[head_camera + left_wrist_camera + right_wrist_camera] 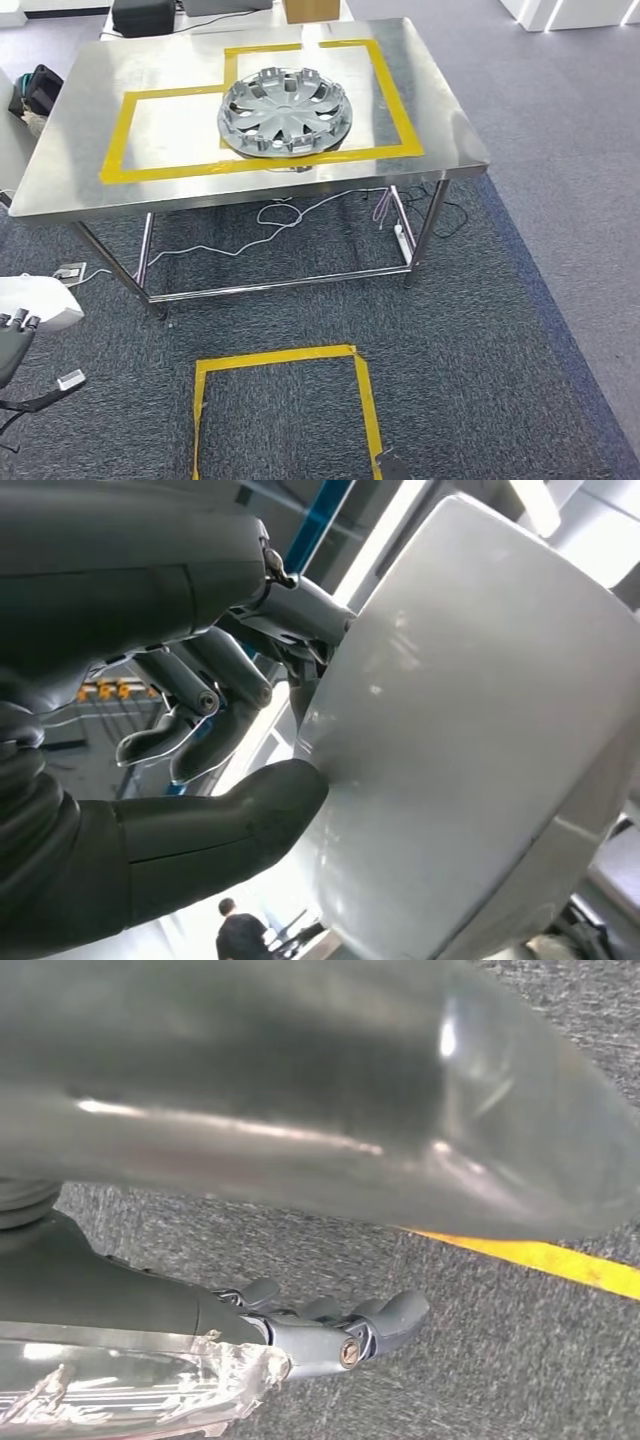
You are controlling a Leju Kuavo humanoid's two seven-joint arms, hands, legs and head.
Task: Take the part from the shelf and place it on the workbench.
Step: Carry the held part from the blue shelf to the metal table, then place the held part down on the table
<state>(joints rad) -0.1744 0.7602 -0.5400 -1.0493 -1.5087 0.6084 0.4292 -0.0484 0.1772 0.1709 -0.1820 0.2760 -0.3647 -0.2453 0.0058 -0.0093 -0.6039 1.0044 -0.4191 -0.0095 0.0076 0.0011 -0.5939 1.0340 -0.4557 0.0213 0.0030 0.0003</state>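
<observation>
Silver wheel cover [285, 109] seen flat on steel workbench [68, 150], upper centre of head view, overlapping yellow tape outline [121, 135] at its lower edge; no hand on it. Yellow tape square [279, 357] marked on grey carpet [490, 330] at lower centre. Cables [287, 215] and power strip [404, 240] seen under bench. Left hand [219, 695] seen in left wrist view: fingers [226, 675] curled inward, thumb [256, 800] touching white curved shell [483, 730], shell gripped between thumb and fingers. Right hand [332, 1335] seen in right wrist view over carpet: fingers loosely extended side by side, nothing held.
</observation>
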